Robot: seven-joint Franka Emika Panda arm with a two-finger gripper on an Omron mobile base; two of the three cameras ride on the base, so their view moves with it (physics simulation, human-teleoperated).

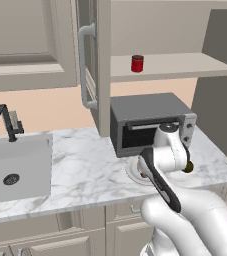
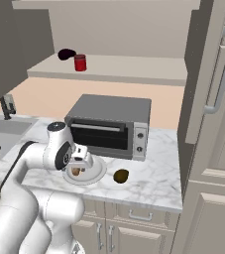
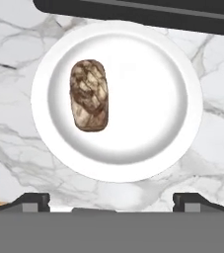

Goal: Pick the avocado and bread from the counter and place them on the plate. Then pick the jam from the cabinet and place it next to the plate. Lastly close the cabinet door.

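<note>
While the tool (image 3: 111, 200) hangs wide open above the plate (image 3: 182, 118), the bread (image 3: 89, 95) lies on it; the avocado (image 2: 121, 175) rests on the desk (image 2: 153, 183) just beside the plate.

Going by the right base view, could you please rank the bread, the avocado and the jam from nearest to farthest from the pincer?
1. The bread, lying on the plate directly beneath the open pincer.
2. The avocado, on the counter just off the plate's right side.
3. The jam, far up on the cabinet shelf, above the toaster oven.
</note>
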